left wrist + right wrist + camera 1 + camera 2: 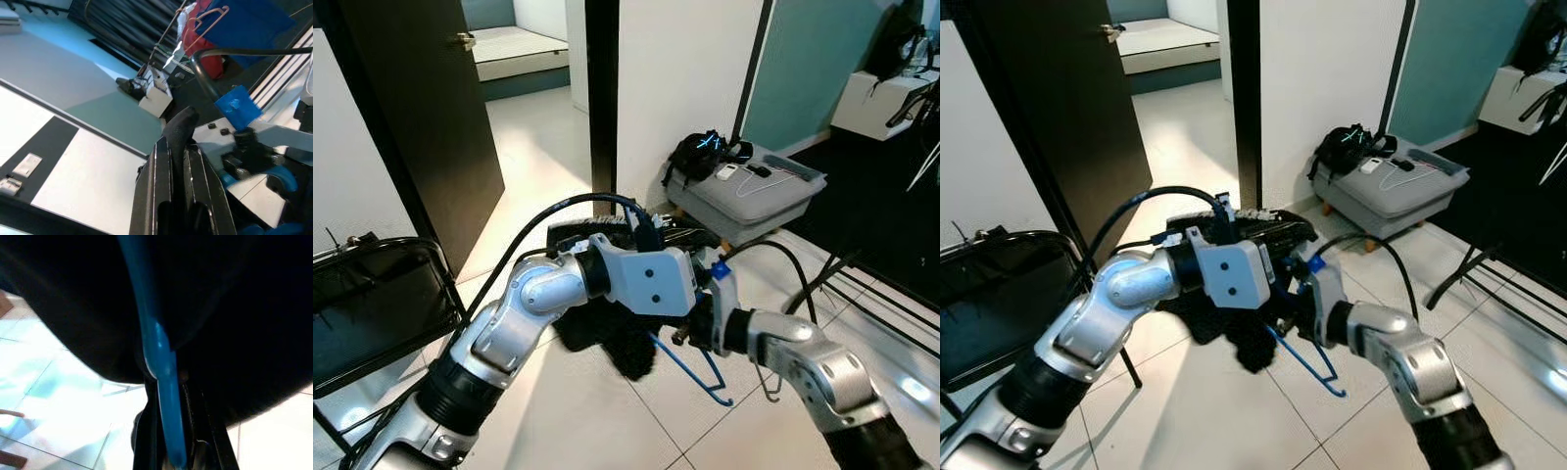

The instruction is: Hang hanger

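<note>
Right wrist view: right end effector (168, 450) clamped on smooth blue hanger (156, 347) beneath black fabric (234, 308).

We can't read any text, labels, brands or numbers here. The wall plates (19, 171) in the left wrist view are too small and blurred for us to make out.

Two robot arms are seen, w/ one left gripper (178, 161) and one right gripper (168, 431). One blue hanger (690, 367) is counted, w/ one black cloth (607, 338) on it. One black chair (372, 304), one dark door (421, 117), one grey box (749, 201) and two black bags (700, 155) are seen too.
</note>
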Controlling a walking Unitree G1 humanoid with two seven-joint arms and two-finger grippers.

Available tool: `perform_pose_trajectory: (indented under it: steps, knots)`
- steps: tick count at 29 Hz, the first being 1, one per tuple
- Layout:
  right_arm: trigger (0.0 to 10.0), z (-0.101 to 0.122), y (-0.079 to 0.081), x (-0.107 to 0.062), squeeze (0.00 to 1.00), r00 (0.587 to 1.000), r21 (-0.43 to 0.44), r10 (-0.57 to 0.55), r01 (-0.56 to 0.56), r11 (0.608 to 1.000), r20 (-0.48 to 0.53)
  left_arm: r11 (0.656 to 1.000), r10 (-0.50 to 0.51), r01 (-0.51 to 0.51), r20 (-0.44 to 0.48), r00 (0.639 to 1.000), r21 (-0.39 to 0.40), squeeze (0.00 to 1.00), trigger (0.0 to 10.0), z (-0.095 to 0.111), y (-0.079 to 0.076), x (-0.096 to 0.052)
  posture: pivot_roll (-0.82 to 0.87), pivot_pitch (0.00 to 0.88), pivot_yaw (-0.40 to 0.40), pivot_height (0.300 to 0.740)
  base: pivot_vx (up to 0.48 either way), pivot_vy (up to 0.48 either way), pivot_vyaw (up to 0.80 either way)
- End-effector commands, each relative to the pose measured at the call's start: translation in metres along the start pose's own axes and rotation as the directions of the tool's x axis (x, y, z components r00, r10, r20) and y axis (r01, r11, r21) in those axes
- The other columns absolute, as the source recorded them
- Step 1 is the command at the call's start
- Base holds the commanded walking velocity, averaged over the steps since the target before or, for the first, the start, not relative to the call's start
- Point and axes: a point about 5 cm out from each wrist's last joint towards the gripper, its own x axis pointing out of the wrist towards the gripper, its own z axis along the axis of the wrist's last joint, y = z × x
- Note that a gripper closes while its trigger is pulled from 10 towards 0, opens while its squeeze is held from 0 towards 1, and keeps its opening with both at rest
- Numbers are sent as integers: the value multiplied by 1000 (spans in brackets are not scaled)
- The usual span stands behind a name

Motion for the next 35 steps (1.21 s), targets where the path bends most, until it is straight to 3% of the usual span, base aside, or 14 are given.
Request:
perform_pose_trajectory:
  steps: [1,4,7,10,12,15,21,25,28,30,32,33,35]
  knots:
    - [10000,19,-11,0,0,992,-5,-82,83,997,98,997,-68,68,-27,997,19,0,10000,-3,-8,-6,-18,0,25,740,0,0,0]
    - [10000,24,-20,-3,0,980,37,-145,141,989,134,998,-48,51,-84,995,32,0,10000,-12,-2,-16,-18,0,24,740,0,0,0]
    - [10000,26,-41,-16,0,937,153,-293,266,952,189,992,93,-67,-254,963,110,0,10000,-37,33,-53,-17,0,20,740,0,0,0]
    - [10000,26,-45,-19,0,928,180,-316,283,942,197,986,135,-98,-295,946,136,0,10000,-42,44,-65,-17,0,20,740,0,0,0]
    - [10000,25,-48,-23,0,924,196,-326,288,937,202,975,194,-144,-342,919,168,0,10000,-46,59,-82,-14,0,15,740,0,0,0]
    - [10000,24,-48,-23,0,925,195,-323,285,938,202,972,210,-157,-349,913,173,0,10000,-46,62,-86,-13,0,14,740,0,0,0]
    - [10000,26,-44,-15,0,931,186,-303,267,946,204,976,200,-165,-295,934,141,0,10000,-36,55,-73,-17,0,15,740,0,0,0]
    - [10000,26,-49,-17,0,913,210,-349,306,929,211,961,258,-208,-330,908,180,0,10000,-42,65,-81,-22,0,17,740,0,0,0]
    - [10000,26,-62,-25,0,875,255,-437,382,888,210,928,358,-271,-403,842,256,0,10000,-51,84,-101,-23,0,19,740,0,0,0]
    - [10000,26,-62,-25,0,875,255,-437,382,888,210,928,358,-271,-403,842,256,0,10000,-51,84,-101,-23,0,19,740,0,0,0]
    - [10000,27,-73,-32,0,828,319,-514,437,841,225,897,428,-294,-481,765,330,0,10000,-60,96,-122,-23,0,19,740,0,0,0]
    - [10000,27,-73,-32,0,828,319,-514,437,841,225,897,428,-294,-481,765,330,0,10000,-60,96,-122,-23,0,19,740,0,0,0]
    - [10000,30,-80,-37,0,787,375,-568,464,802,241,867,489,-314,-540,685,386,0,10000,-67,103,-141,-17,0,20,740,0,0,0]
